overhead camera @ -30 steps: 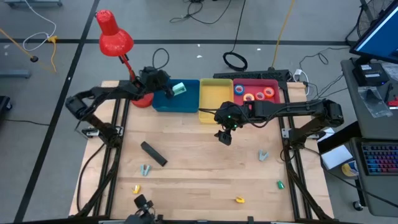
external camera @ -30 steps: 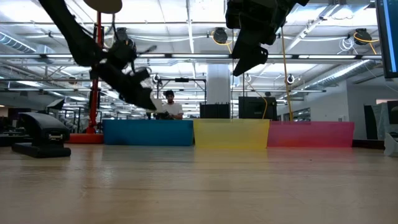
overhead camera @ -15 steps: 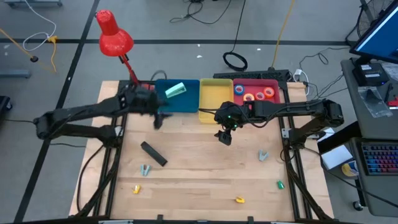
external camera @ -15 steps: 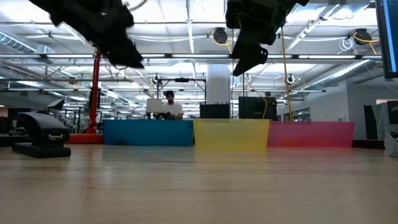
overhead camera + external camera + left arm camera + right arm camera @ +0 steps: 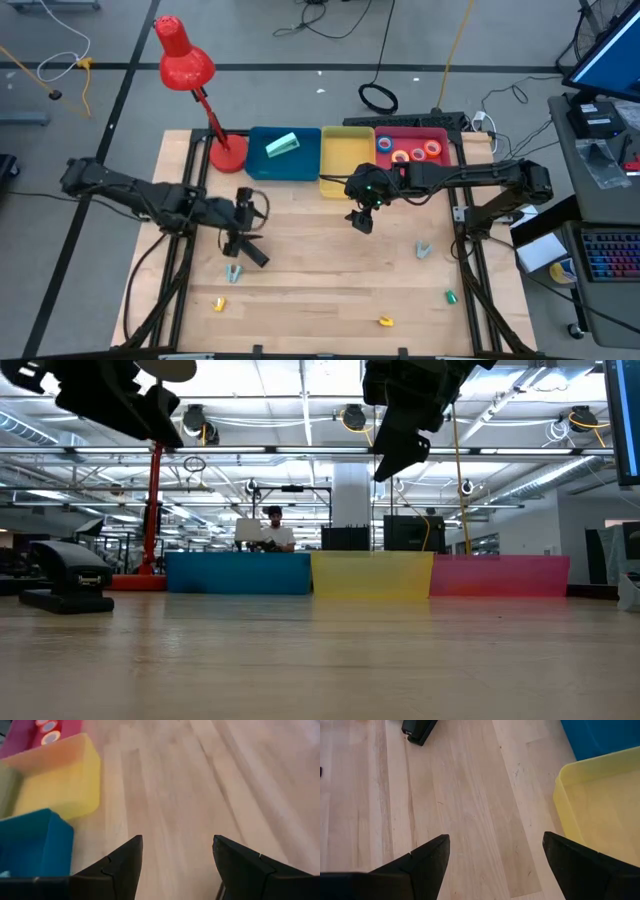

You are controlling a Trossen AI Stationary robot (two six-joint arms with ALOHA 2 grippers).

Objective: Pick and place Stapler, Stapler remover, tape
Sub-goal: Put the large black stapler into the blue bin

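My left gripper (image 5: 243, 222) (image 5: 177, 851) hangs open above the table, just on the far side of the black stapler (image 5: 255, 255) (image 5: 65, 575), which lies flat on the wood. My right gripper (image 5: 360, 217) (image 5: 495, 851) is open too and hovers above the table in front of the yellow bin (image 5: 345, 155). A green stapler (image 5: 281, 145) lies in the blue bin (image 5: 300, 165). Tape rolls (image 5: 415, 152) (image 5: 50, 737) sit in the red bin (image 5: 440, 133). Grey claw-shaped staple removers (image 5: 233, 272) (image 5: 424, 249) lie on the table.
A red desk lamp (image 5: 185, 60) stands at the far left corner, its base (image 5: 228, 155) beside the blue bin. Small yellow pieces (image 5: 218, 303) (image 5: 385, 321) and a green one (image 5: 450, 296) lie near the near edge. Bare wood lies between the two grippers.
My left gripper has drawn back from the blue bin and swung toward the near edge, ending above the table beside the black stapler. The green stapler stays lying in the blue bin. The right arm has kept still.
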